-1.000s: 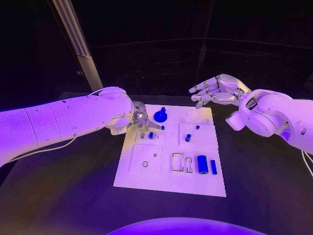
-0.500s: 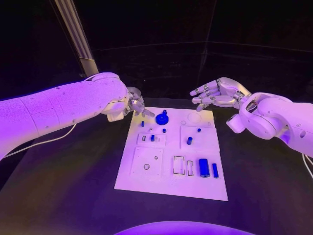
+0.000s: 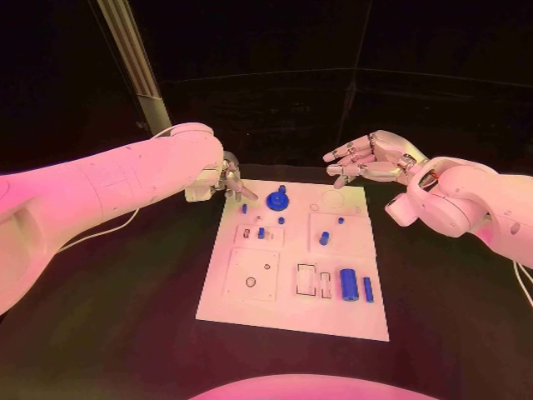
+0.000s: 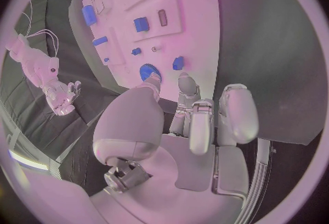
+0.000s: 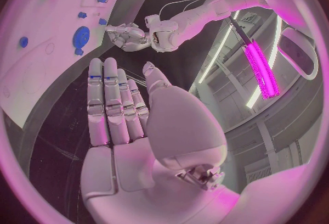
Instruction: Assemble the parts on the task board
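Where the left hand hovers, parts lie seemingly just beside.

Matt white task board on matt black table.

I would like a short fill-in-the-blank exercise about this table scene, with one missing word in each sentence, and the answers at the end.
1. The small parts lying on the white board are ____ in colour.
2. The board lies on a ____ table.
3. The right hand holds ____; its fingers are apart.
4. The left hand hovers at the board's far ____ corner, seen from the head camera.

Missing words: blue; black; nothing; left
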